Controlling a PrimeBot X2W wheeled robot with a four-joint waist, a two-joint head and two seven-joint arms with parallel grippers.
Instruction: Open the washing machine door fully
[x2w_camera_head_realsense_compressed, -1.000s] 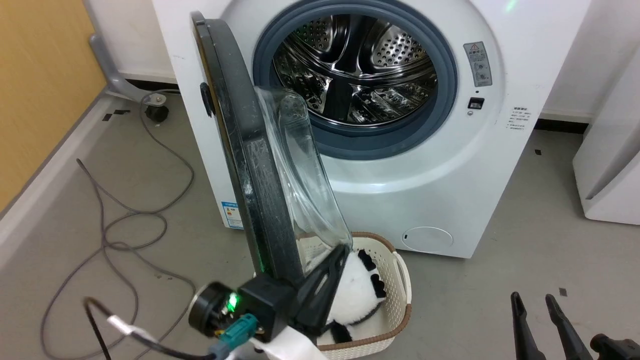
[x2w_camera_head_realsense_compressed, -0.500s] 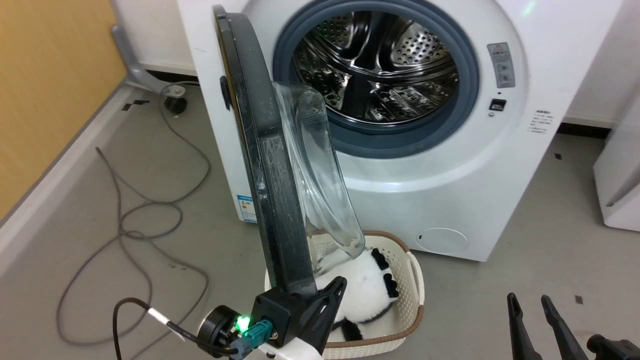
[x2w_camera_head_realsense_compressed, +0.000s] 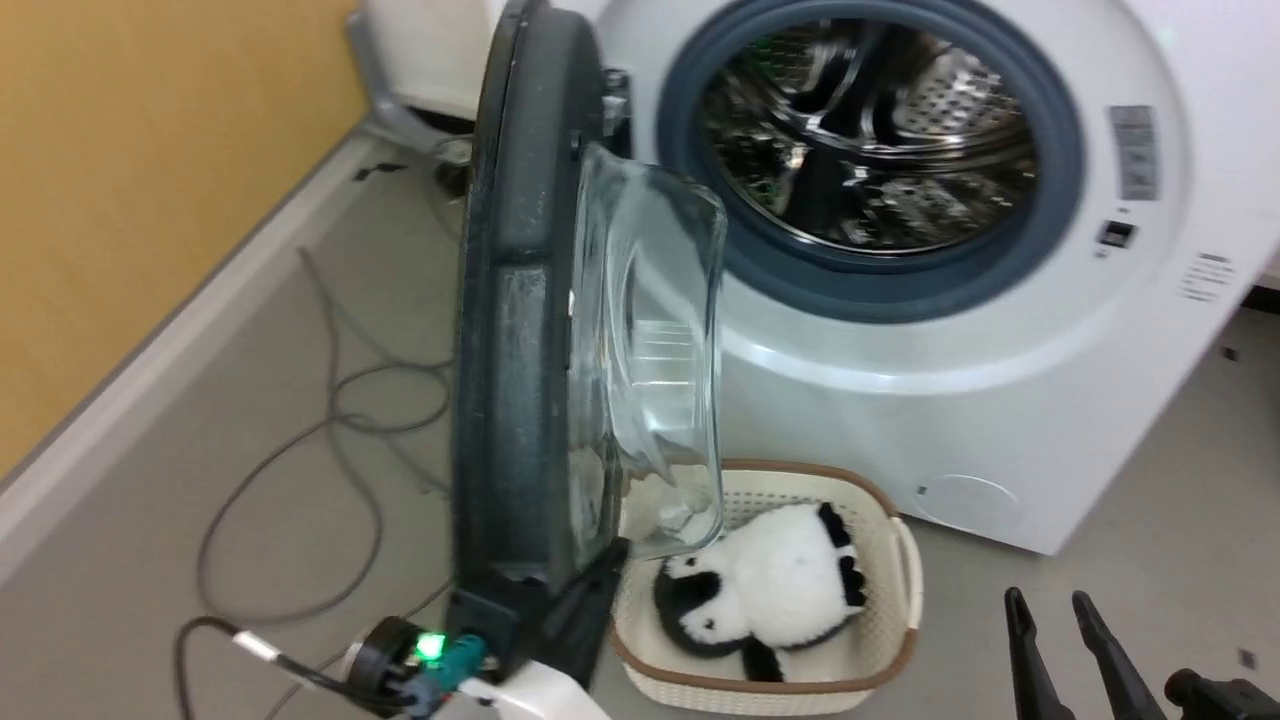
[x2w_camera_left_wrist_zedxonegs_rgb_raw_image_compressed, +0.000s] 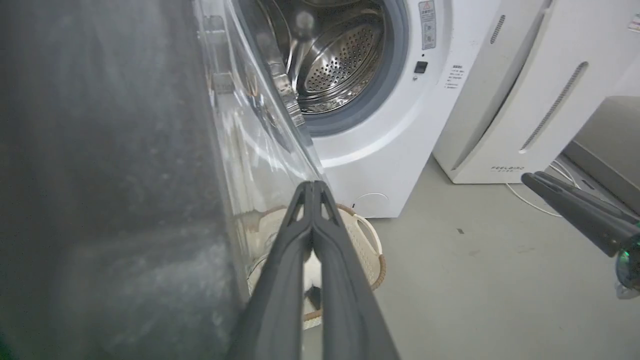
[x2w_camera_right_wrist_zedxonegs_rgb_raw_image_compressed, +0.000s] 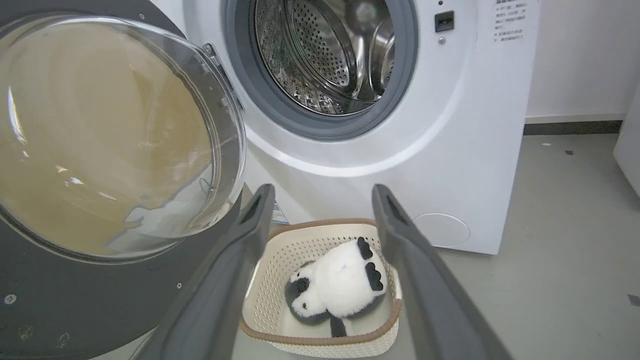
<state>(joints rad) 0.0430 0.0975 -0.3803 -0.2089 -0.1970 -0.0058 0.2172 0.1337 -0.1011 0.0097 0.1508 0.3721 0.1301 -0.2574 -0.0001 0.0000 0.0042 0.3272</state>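
The white washing machine (x2w_camera_head_realsense_compressed: 900, 400) stands with its steel drum (x2w_camera_head_realsense_compressed: 880, 130) exposed inside the grey rubber ring. Its door (x2w_camera_head_realsense_compressed: 510, 330) hangs open on the left, seen nearly edge-on, with the clear glass bowl (x2w_camera_head_realsense_compressed: 650, 350) bulging toward the machine. My left gripper (x2w_camera_head_realsense_compressed: 612, 552) is shut, with nothing between its fingers, at the door's lower rim on the inner side. In the left wrist view its fingers (x2w_camera_left_wrist_zedxonegs_rgb_raw_image_compressed: 295, 240) lie along the door (x2w_camera_left_wrist_zedxonegs_rgb_raw_image_compressed: 100, 175) beside the glass. My right gripper (x2w_camera_head_realsense_compressed: 1046, 597) hangs open at the lower right, apart from the door (x2w_camera_right_wrist_zedxonegs_rgb_raw_image_compressed: 100, 300).
A cream basket (x2w_camera_head_realsense_compressed: 905, 570) holding a black-and-white penguin toy (x2w_camera_head_realsense_compressed: 770, 590) sits on the floor under the door. Grey cables (x2w_camera_head_realsense_compressed: 340, 400) loop over the floor at left, beside a yellow wall (x2w_camera_head_realsense_compressed: 120, 200). A white FEELAIR appliance (x2w_camera_left_wrist_zedxonegs_rgb_raw_image_compressed: 525, 100) stands right of the machine.
The head camera has turned, shifting the whole scene right. The door has swung wider from the machine, and my left gripper has stayed at its lower rim.
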